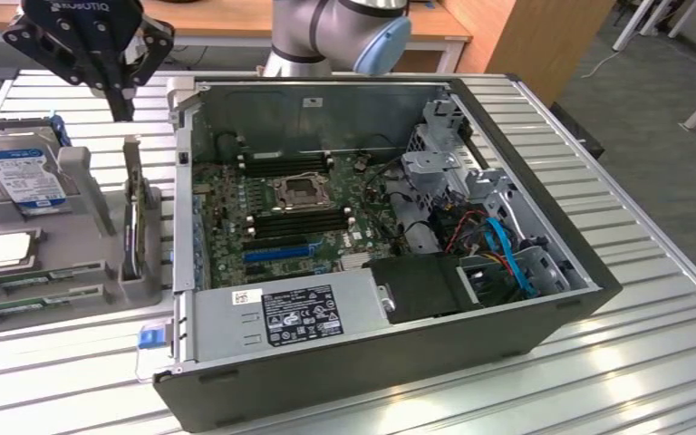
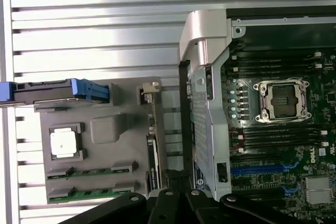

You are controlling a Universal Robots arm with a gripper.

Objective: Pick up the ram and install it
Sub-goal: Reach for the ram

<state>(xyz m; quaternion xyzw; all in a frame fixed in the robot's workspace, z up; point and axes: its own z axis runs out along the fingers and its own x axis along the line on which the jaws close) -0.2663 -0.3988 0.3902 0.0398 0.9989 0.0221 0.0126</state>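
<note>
Green ram (image 1: 139, 217) stands upright in holder (image 1: 82, 177), closed hand (image 1: 120, 112) nearby.

A ribbed metal desk (image 1: 638, 299) carries two things. An open computer case (image 1: 361, 376) lies on its side across the middle, its inside facing up. Just beside it, at the exterior view's left, sits a grey parts holder (image 1: 134, 292). A small blue piece (image 1: 151, 337) lies at the case's near corner, between the two.
</note>
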